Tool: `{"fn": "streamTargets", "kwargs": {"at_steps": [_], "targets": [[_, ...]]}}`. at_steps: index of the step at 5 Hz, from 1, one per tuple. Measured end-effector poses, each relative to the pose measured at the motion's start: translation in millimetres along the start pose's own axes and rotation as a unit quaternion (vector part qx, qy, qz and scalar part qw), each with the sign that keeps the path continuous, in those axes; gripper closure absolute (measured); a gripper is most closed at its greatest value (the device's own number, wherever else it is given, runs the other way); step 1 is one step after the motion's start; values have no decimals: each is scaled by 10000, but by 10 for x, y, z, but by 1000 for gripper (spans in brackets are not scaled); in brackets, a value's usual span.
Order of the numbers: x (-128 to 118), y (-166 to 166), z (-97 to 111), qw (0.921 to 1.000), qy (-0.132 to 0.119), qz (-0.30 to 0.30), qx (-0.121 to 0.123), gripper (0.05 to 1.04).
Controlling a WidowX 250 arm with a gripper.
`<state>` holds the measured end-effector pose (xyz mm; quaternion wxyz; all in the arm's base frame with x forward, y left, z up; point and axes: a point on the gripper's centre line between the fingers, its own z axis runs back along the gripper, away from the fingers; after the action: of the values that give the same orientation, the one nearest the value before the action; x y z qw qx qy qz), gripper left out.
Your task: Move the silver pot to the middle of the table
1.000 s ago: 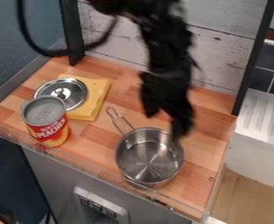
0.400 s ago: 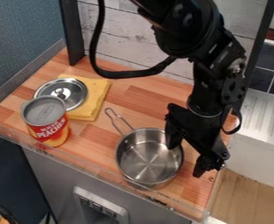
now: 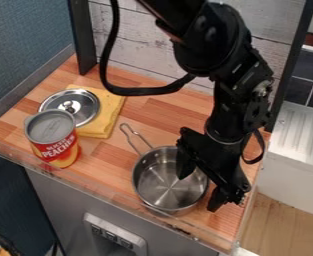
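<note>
The gripper (image 3: 199, 190) straddles the silver saucepan's (image 3: 160, 189) wall with fingers parted, and since the pan sits near the wooden table's (image 3: 175, 111) front edge, an off-centre pinch could tip it over.

Camera view: one fixed camera, set above a striped wooden tabletop (image 3: 165, 115), looking down at a steep slant; faces a whitish plank wall (image 3: 145, 50) beyond the far edge; stands on the side of the grey front panel (image 3: 58, 195), the tabletop askew to it; fairly near, yet high enough to see into the round silver metal pot (image 3: 162, 187)
</note>
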<state>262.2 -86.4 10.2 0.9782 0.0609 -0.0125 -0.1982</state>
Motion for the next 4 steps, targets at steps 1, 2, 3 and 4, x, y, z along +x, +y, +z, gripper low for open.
{"fn": "streamTargets", "kwargs": {"at_steps": [1, 2, 3, 4], "targets": [[-69, 9, -47, 10000, 61, -17, 49, 410], [-72, 7, -52, 9999, 54, -126, 45, 720], [-84, 15, -42, 9996, 94, -261, 52, 929], [-2, 49, 22, 9998, 27, -205, -2, 1006]]}}
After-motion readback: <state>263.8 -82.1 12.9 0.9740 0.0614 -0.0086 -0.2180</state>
